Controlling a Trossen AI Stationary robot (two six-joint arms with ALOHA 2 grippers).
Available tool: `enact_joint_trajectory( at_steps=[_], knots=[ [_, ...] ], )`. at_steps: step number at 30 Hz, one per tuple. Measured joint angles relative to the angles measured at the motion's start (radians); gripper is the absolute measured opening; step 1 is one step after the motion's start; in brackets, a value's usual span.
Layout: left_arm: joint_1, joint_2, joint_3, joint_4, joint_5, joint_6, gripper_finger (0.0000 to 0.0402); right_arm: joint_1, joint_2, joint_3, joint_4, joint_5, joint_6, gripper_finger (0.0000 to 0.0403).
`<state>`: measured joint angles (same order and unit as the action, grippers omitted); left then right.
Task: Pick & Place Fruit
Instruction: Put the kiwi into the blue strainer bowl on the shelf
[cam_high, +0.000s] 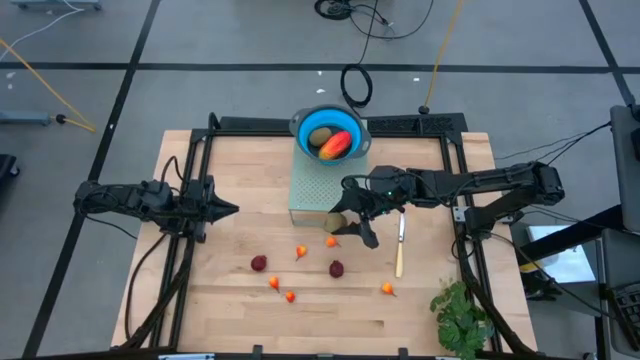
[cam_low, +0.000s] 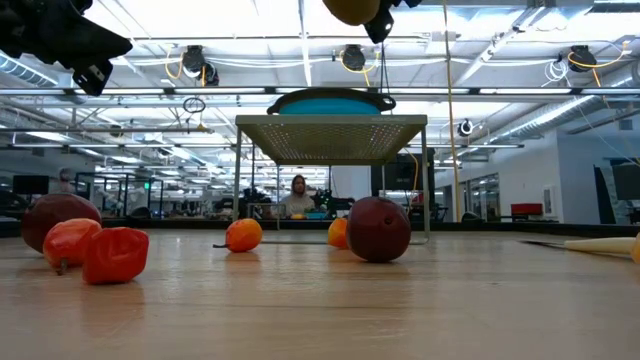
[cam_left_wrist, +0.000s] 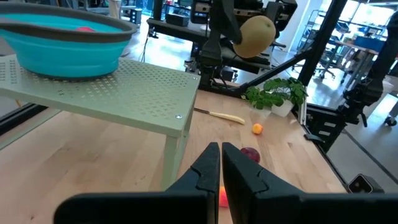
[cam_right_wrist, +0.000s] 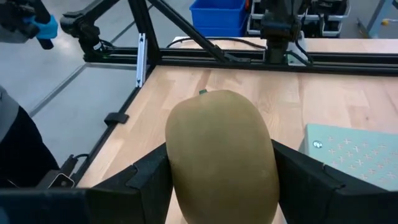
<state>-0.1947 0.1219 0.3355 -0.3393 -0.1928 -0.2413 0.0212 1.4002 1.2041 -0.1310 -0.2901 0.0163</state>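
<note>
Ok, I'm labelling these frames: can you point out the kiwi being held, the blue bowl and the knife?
kiwi (cam_right_wrist: 221, 152): right wrist view, middle of its brown skin.
blue bowl (cam_high: 302, 121): high view, left rim.
knife (cam_high: 399, 262): high view, pale handle.

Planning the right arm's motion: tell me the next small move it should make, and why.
Probably carry the kiwi over the blue bowl. The right gripper already holds it clear of the table, beside the green perforated stand. The bowl on that stand holds a mango and another kiwi, so it looks like the drop spot. The left gripper waits shut.
</note>
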Motion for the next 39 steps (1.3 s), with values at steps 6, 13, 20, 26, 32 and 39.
enact_joint_trajectory(
  at_steps=[6,13,20,26,32,39],
  knots=[
    [0.000,0.000,0.000,0.000,-0.001,0.000,0.0017,0.000,0.000,-0.003,0.060,0.003,-0.008,0.0225],
    [0.000,0.000,0.000,0.000,-0.001,-0.001,0.0017,0.000,0.001,-0.127,0.349,0.001,0.011,0.0226],
    [0.000,0.000,0.000,0.000,-0.001,-0.008,0.0017,-0.002,0.001,-0.346,0.855,0.000,0.134,0.0226],
    [0.000,0.000,0.000,0.000,-0.020,-0.018,0.0017,-0.028,0.001,-0.491,1.228,0.001,0.274,0.0225],
    [0.000,0.000,0.000,0.000,-0.045,-0.031,0.0017,-0.064,0.001,-0.532,1.402,-0.001,0.385,0.0226],
    [0.000,0.000,0.000,0.000,-0.045,-0.051,0.0017,-0.106,0.000,-0.533,1.541,0.031,0.495,0.0226]
  ],
)
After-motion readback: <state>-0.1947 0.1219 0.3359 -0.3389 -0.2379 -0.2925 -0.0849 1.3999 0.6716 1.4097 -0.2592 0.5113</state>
